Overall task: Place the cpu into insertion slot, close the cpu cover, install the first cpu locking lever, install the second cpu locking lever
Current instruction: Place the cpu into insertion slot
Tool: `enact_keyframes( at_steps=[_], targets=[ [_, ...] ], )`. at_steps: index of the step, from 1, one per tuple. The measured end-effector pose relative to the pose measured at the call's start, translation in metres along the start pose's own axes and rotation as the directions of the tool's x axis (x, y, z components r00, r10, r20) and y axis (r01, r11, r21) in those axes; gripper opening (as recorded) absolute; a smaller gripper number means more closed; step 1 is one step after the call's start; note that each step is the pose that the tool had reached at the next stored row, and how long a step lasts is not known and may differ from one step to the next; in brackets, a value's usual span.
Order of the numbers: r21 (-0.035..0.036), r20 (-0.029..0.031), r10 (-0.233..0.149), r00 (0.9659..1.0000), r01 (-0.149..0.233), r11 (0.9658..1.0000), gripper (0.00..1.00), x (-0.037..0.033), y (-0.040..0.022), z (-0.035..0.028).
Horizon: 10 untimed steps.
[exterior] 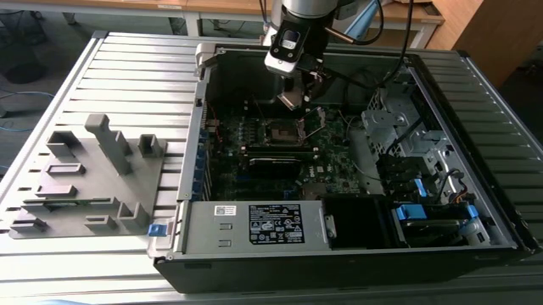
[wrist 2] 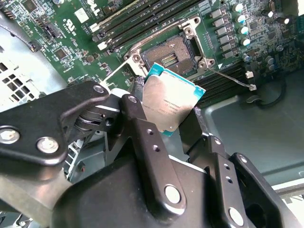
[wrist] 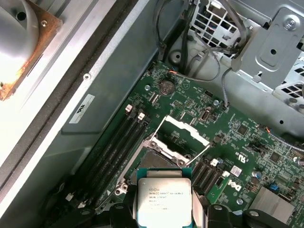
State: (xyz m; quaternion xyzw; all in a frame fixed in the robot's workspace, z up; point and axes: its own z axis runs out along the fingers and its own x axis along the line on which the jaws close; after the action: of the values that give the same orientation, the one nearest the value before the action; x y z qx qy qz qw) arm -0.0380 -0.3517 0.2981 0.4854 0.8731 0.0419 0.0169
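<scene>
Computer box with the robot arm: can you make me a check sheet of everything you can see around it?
Surface: slatted metal table, carrying the open computer case.
Job's things: the cpu is held above the bare socket, not in it; the cpu cover stands open; a locking lever is swung out from the socket.
Clutter: grey holder tray on the table, at the exterior view's left of the case.
Grippers: the gripper is shut on the cpu.
Cables: black cable hanging by the arm.
Surroundings: wooden desks beyond the table.
</scene>
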Motion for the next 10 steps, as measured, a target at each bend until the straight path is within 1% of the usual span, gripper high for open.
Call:
enact_keyframes(
  at_steps=[1, 3, 5, 6, 8, 10],
  targets=[
    [-0.0002, 0.0007, 0.008, 1.0, -0.008, 1.0, 0.54, 0.0, 0.0, 0.0001],
    [-0.0008, 0.0033, 0.039, 0.9992, -0.039, 0.9992, 0.54, 0.0, 0.0, 0.0004],
    [-0.0011, 0.0066, 0.075, 0.9972, -0.075, 0.9972, 0.54, 0.0, -0.0001, 0.0007],
    [-0.0015, 0.0082, 0.093, 0.9957, -0.093, 0.9957, 0.54, 0.0, -0.0001, 0.0008],
    [-0.0022, 0.0115, 0.13, 0.9915, -0.13, 0.9915, 0.54, 0.0, -0.0001, 0.0012],
    [-0.003, 0.0146, 0.165, 0.9862, -0.165, 0.9863, 0.54, 0.0, -0.0002, 0.0016]
  ],
)
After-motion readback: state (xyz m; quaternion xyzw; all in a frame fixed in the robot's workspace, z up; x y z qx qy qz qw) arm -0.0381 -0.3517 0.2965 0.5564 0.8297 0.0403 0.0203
